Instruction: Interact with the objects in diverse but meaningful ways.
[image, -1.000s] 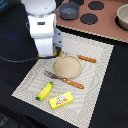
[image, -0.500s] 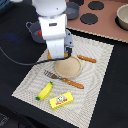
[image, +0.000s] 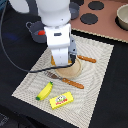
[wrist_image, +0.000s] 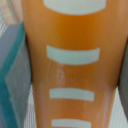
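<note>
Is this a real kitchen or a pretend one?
Probably a pretend play kitchen on a table: a toy banana, a small yellow box on a striped placemat, and a toy stove behind.

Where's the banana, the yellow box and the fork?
banana (image: 46, 90), exterior view, middle of its yellow body
yellow box (image: 61, 100), exterior view, its label
fork (image: 70, 82), exterior view, its orange handle

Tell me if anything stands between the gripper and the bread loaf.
Nothing visible does. In the wrist view the bread loaf fills the frame held between the gripper's fingers. In the exterior view the arm hides the gripper, above the plate, so the jaws' state and any contact cannot be told there.
</note>
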